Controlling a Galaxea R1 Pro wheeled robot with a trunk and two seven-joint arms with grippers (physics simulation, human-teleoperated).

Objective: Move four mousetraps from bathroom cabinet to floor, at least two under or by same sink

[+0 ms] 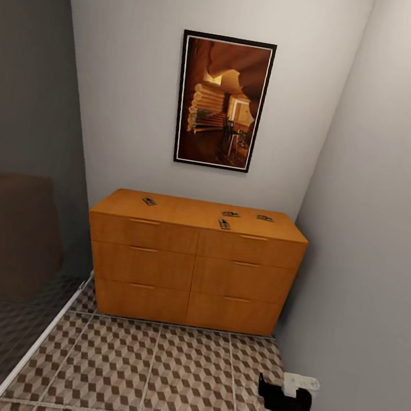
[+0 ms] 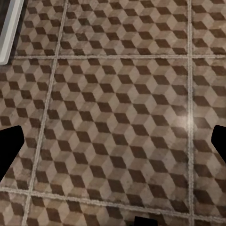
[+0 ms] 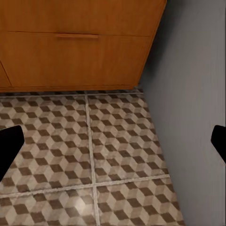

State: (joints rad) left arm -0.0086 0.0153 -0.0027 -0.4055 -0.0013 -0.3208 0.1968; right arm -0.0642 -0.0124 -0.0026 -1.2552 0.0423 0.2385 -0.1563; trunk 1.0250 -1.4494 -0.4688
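Grippers [image 2: 113, 146] [image 3: 113, 146] hang spread wide over the tiled floor [image 1: 159, 371], four mousetraps [image 1: 224, 224] lying flat, variously angled, on the cabinet [image 1: 193, 263] ahead.

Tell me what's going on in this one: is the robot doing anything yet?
Not yet handling anything. The robot faces the cabinet at the end of a narrow bathroom, drawers all shut. Four mousetraps lie on its top: one toward the left and three toward the right. Both arms hang low over the bathroom floor; the left hand and right hand are open and empty, the right one near the side wall. No trap is on the floor yet.
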